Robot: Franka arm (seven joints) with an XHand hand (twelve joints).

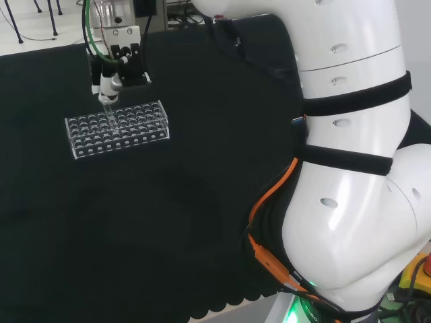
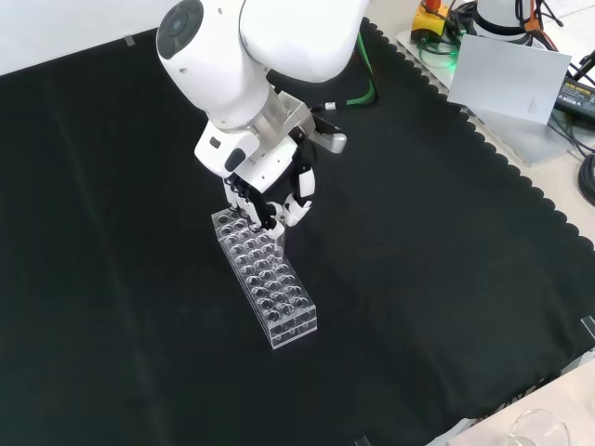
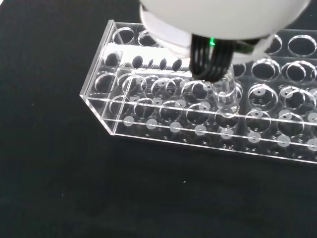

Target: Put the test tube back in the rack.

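Observation:
A clear plastic rack (image 1: 116, 128) with many round holes lies on the black cloth, at the left in the head view. The hand (image 1: 118, 67) hangs right over its far edge, fingers curled round a clear test tube (image 1: 108, 109) that points down at a slant. In the wrist view the test tube (image 3: 225, 96) slants with its lower end above a hole of the rack (image 3: 148, 131), in an outer row not far from one end. Black fingers (image 3: 210, 59) close on the tube's top. In the front view the hand (image 2: 274, 200) sits over the far end of the rack (image 2: 270, 288).
The arm's white links (image 1: 350, 168) stand at the head view's right. Beyond the cloth's scalloped edge (image 2: 521, 177) lie a grey sheet (image 2: 511, 79) and cables. A clear glass vessel (image 2: 539, 429) stands off the cloth at the front view's lower right.

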